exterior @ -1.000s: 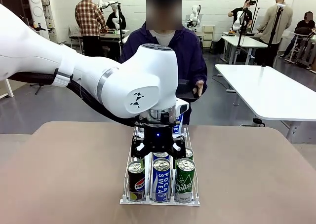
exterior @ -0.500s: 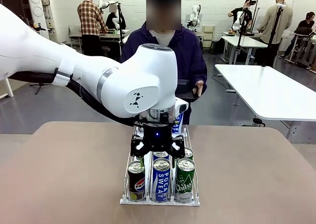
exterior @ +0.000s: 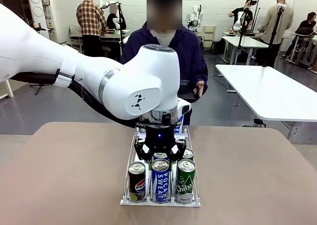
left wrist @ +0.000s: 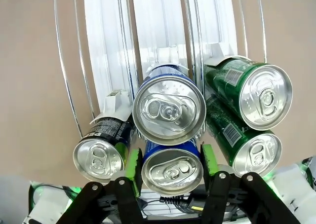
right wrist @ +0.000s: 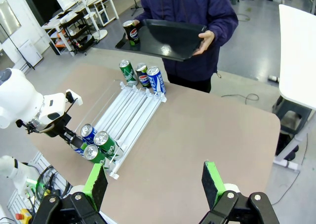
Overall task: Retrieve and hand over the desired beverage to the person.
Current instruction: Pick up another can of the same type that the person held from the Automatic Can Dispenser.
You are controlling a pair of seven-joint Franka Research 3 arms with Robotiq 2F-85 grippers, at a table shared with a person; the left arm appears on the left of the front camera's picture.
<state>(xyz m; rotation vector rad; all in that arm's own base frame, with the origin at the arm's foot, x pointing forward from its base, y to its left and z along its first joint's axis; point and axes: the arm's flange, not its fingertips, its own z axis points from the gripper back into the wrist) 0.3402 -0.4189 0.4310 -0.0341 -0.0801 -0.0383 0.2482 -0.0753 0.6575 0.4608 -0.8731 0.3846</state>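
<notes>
Jaws of the left pincer (left wrist: 171, 160), spread wide above the front row a second ago, have closed in. Its green pads (left wrist: 132, 162) now press both flanks of the blue can (left wrist: 172, 170), which is at the front of the middle lane of the rack (left wrist: 106, 51). The can appears seated in its lane, not yet lifted.

A second blue can (left wrist: 169, 110) stands directly beyond the pincer. A dark cola can (left wrist: 98, 157) is just beside it on one side, and two green cans (left wrist: 254, 152) are on the other.

The right pincer (right wrist: 154, 184) hangs spread and empty over the table (right wrist: 207, 130), well apart from the rack. The person (right wrist: 197, 7) stands beyond the rack's far end, holding a black tray (right wrist: 170, 36).

Assessment: the grasp is made. Lifting the can out, carrying it across and delivering it to the person remain.
</notes>
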